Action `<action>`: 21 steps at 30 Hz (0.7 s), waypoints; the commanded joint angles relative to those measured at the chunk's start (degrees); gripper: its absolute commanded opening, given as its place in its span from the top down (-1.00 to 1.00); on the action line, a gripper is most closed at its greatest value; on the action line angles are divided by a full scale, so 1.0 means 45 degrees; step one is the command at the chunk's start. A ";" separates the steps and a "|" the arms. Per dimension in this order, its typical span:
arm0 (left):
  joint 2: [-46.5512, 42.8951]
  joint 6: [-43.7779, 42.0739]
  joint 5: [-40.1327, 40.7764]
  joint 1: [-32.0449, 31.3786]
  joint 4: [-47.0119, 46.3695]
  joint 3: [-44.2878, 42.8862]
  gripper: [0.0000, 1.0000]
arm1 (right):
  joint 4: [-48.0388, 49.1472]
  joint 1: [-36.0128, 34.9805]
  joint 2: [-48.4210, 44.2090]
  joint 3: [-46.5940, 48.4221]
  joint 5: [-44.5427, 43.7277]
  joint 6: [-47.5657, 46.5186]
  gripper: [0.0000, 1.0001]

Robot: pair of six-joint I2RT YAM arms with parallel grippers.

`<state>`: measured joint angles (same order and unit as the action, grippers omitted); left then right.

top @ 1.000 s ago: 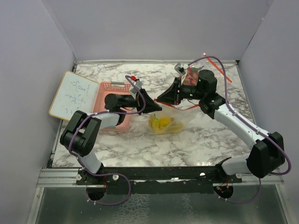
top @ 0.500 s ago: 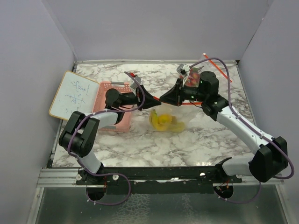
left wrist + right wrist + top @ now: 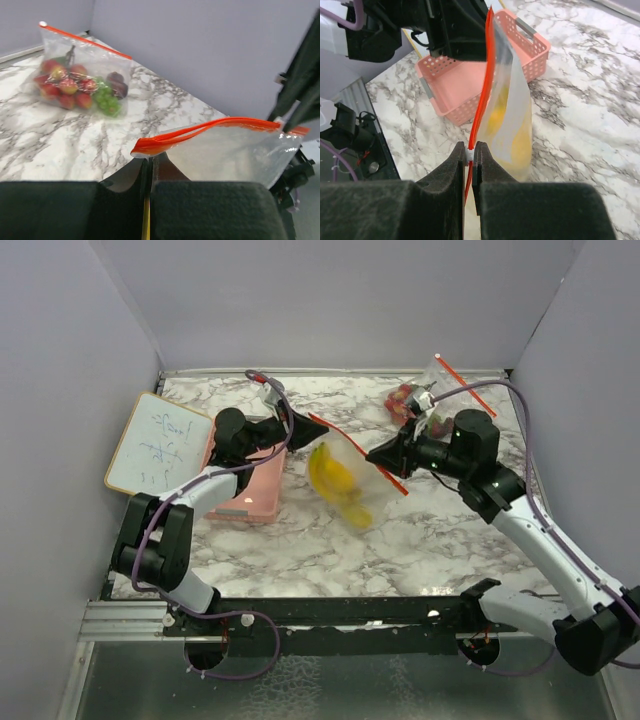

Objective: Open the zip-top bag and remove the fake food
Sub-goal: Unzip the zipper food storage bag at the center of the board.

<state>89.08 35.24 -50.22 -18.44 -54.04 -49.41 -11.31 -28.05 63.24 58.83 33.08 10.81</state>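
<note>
A clear zip-top bag (image 3: 345,475) with an orange zip hangs stretched between both grippers above the table. Yellow fake food (image 3: 332,478) sits in its lower part, also showing through the plastic in the right wrist view (image 3: 512,142). My left gripper (image 3: 298,430) is shut on the bag's far end (image 3: 150,146), by the basket. My right gripper (image 3: 382,455) is shut on the small white slider on the orange zip (image 3: 471,154). The zip strip (image 3: 210,129) runs between them, and its two lips look slightly parted near the left gripper.
A second zip-top bag (image 3: 418,398) with red, green and dark purple fake food (image 3: 80,85) lies at the back right. A pink slotted basket (image 3: 245,490) sits left of centre, under the left arm. A small whiteboard (image 3: 158,443) leans at the left wall.
The grippers have drawn apart, the left back toward the basket and the right to the right. The bag is still up off the table and is pulled taut. The right jaws have closed further.
</note>
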 commanded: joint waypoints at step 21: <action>0.0578 -0.0796 0.2582 -0.0236 0.2272 -0.1317 1.00 | -0.2589 -0.0075 -0.4170 -0.2299 -0.1413 -0.0376 0.28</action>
<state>93.43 36.71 -41.23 -18.46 -43.92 -54.00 -21.91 -28.08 44.36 47.59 24.77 9.87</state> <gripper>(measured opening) 0.012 0.253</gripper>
